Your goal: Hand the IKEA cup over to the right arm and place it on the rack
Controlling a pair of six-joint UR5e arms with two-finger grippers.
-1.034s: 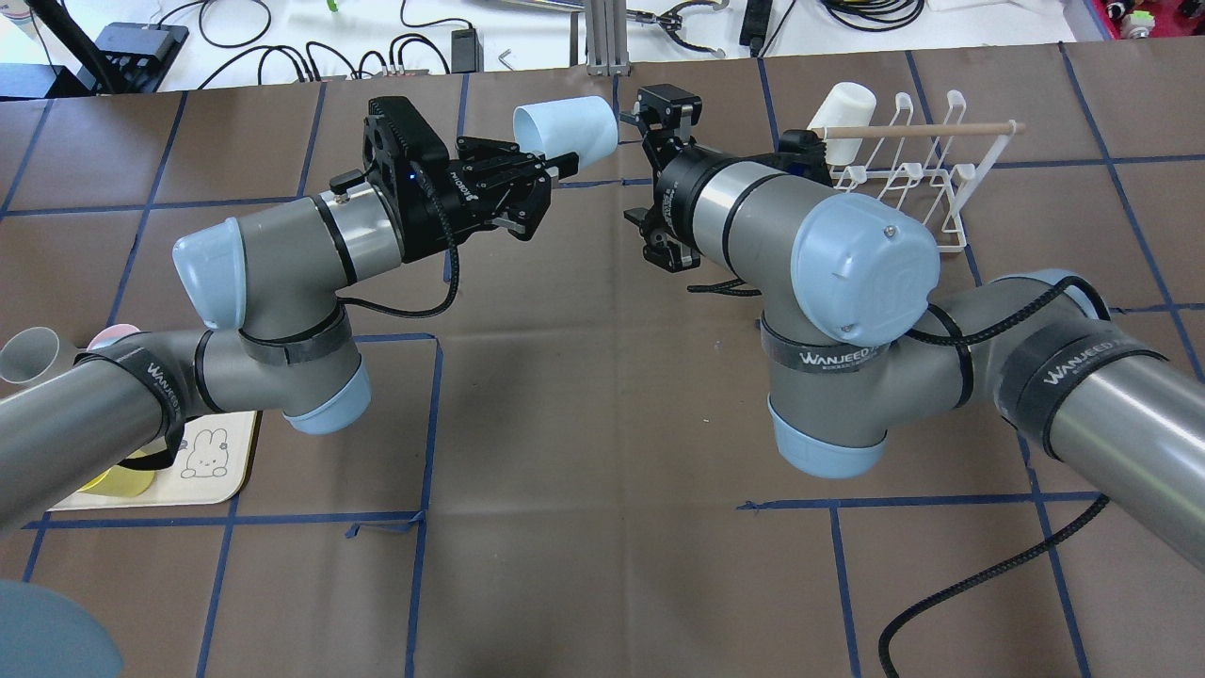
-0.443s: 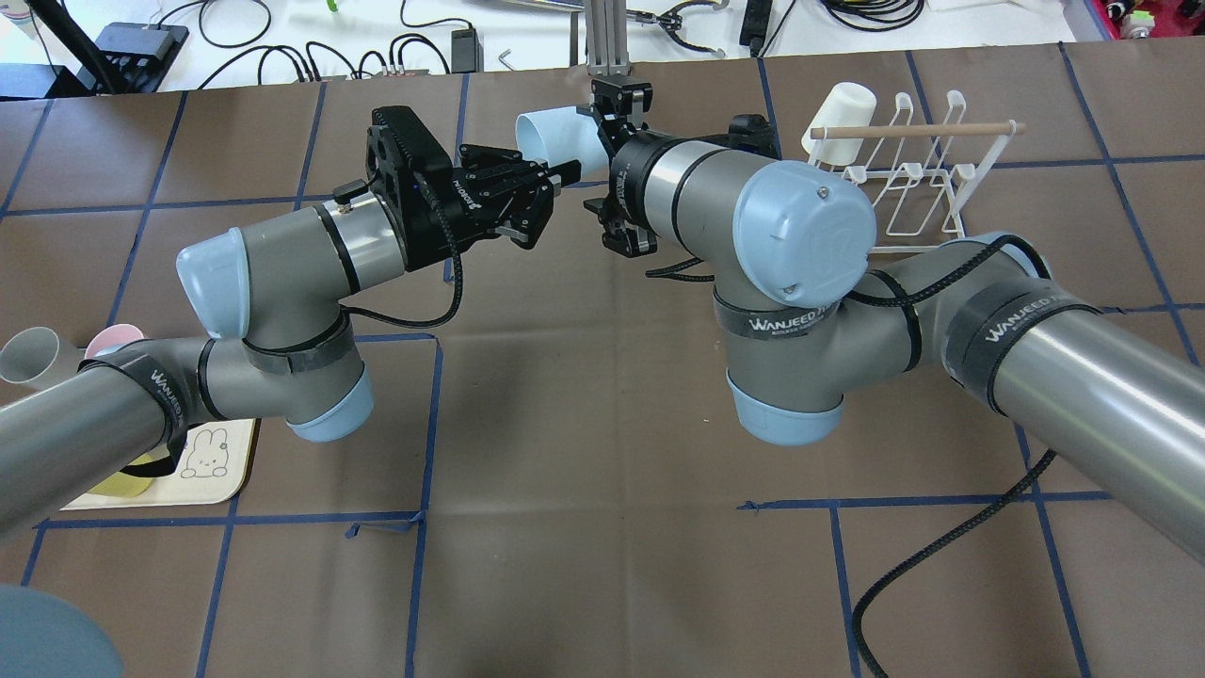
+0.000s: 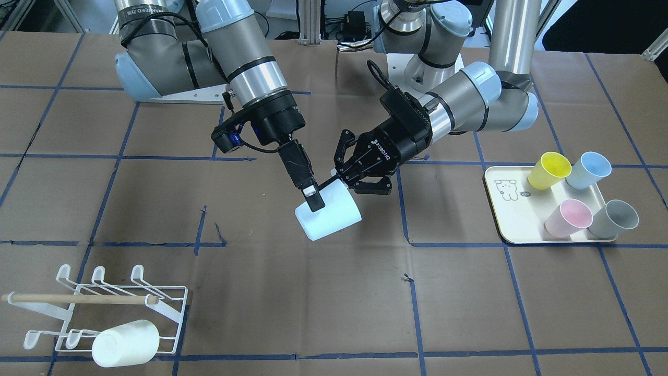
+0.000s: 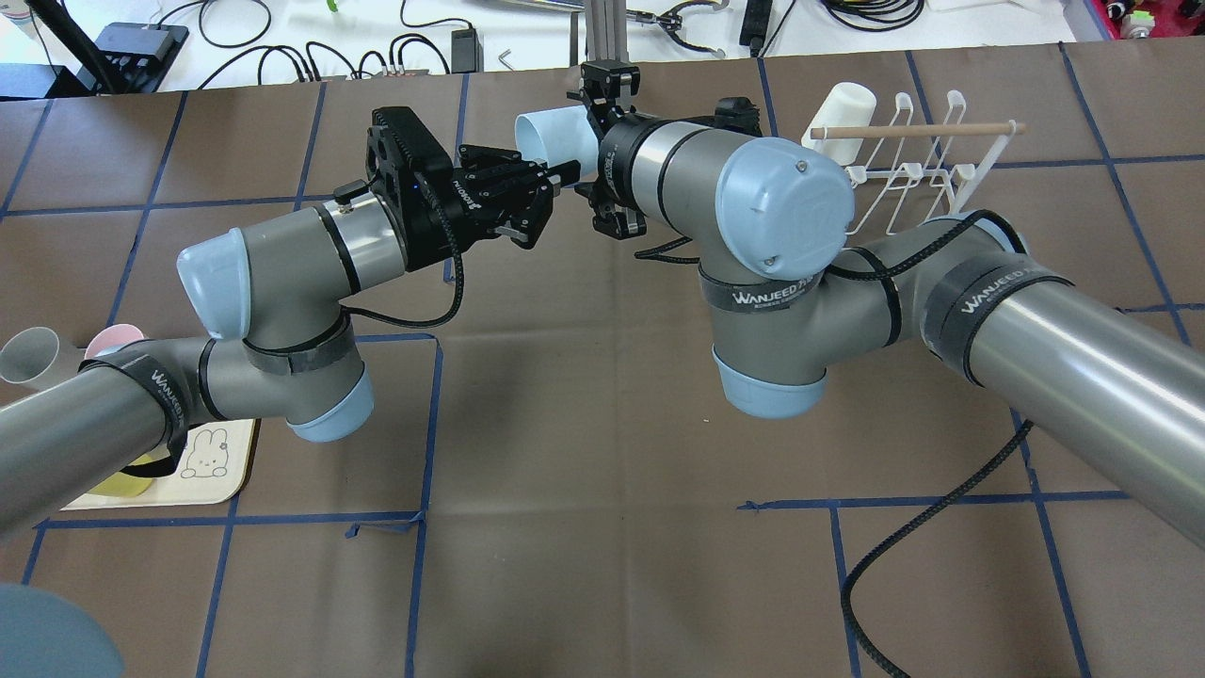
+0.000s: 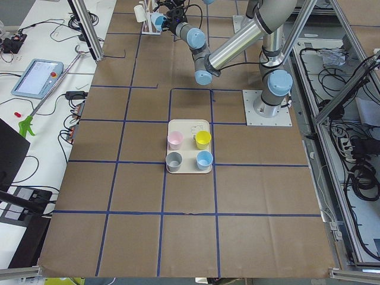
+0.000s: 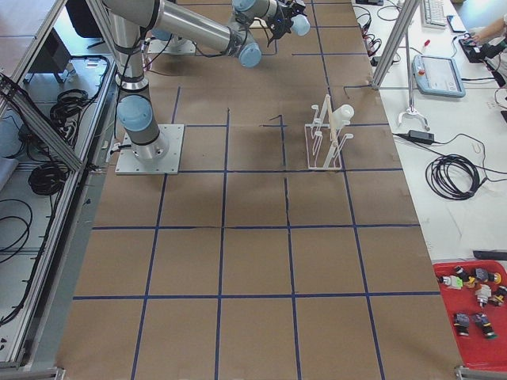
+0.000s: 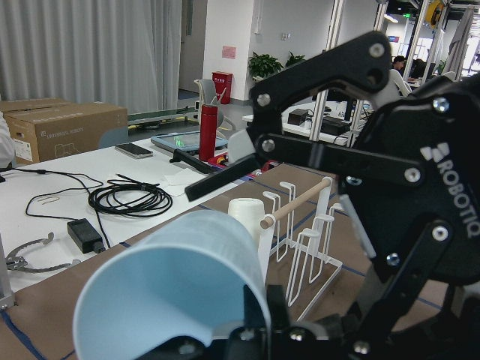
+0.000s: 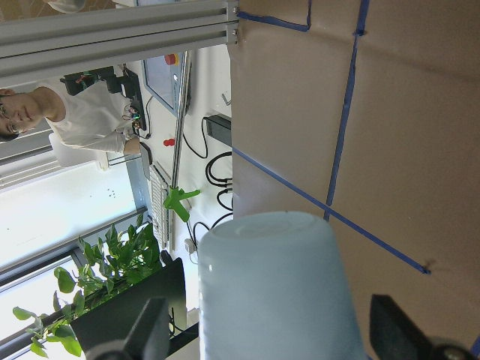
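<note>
The IKEA cup (image 3: 330, 215) is pale blue and hangs tilted above the table's middle. My left gripper (image 3: 338, 183) is shut on its rim, one finger inside the mouth; the overhead view shows this left gripper (image 4: 562, 171) beside the cup (image 4: 555, 135). My right gripper (image 8: 274, 337) is open and straddles the cup (image 8: 274, 277), with a gap on each side. Its near finger (image 3: 313, 200) lies against the cup's side in the front view. The white wire rack (image 3: 104, 305) with its wooden dowel stands at the robot's far right.
A white cup (image 3: 125, 342) hangs on the rack (image 4: 918, 174). A cream tray (image 3: 514, 219) on the robot's left holds yellow (image 3: 549, 170), blue (image 3: 587, 170), pink (image 3: 569, 218) and grey (image 3: 614, 219) cups. A black cable (image 4: 941, 546) trails under the right arm.
My right arm has swung left to the held cup, and its open gripper now sits around it. The left arm and cup have barely moved.
</note>
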